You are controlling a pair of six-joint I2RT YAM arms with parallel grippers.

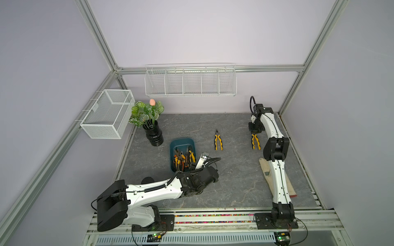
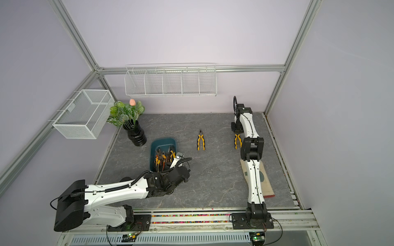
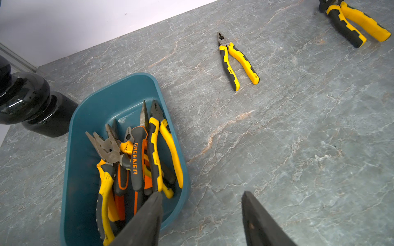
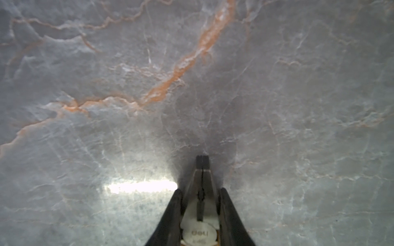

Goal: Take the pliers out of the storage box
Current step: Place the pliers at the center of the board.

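Left gripper wide, empty, straddling box wall: may hook it, or tangled pliers inside snag together. Right gripper clamps held pair low over table; 1 loose pair is out.

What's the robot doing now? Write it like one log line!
left gripper: open, at storage box edge | right gripper: shut on yellow-black pliers | on table: another pair | in box: several pliers
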